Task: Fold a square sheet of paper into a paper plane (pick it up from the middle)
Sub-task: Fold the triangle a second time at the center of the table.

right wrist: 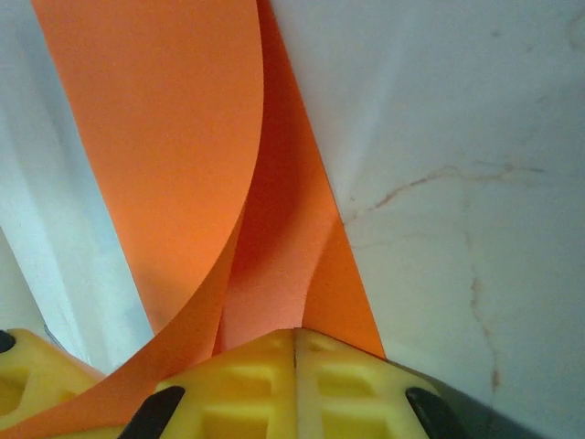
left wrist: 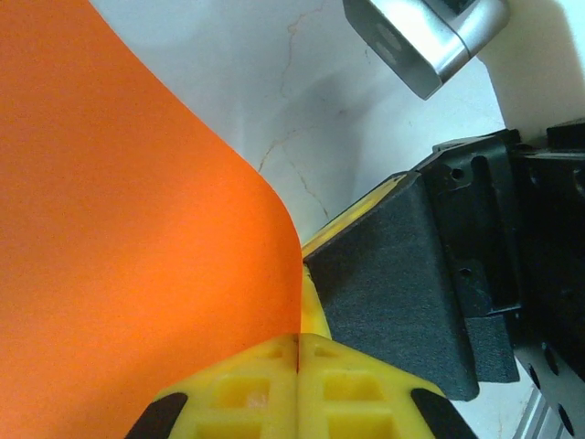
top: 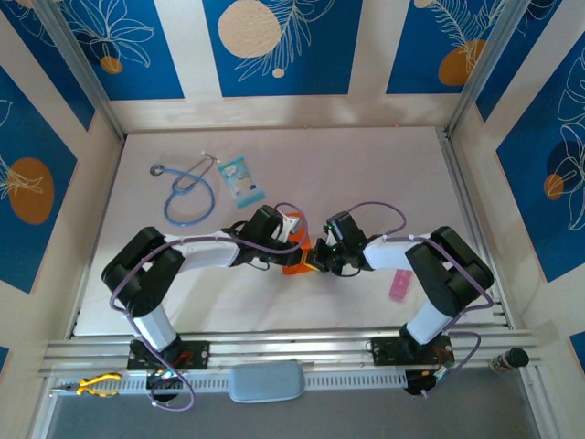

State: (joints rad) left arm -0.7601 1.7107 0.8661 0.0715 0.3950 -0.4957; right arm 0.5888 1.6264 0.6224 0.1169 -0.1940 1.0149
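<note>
Well apart from your orange paper sheet [top: 294, 266] lie a stethoscope [top: 187, 194] and a light-blue patterned packet [top: 242, 180], beyond it to the left; a small pink strip [top: 399, 285] lies to its right. From above you see the sheet mid-table between both wrists; the wrist cameras add its curl (two bowed layers). The left gripper [left wrist: 299, 343] and right gripper [right wrist: 294, 334] are both closed, pinching that sheet.
</note>
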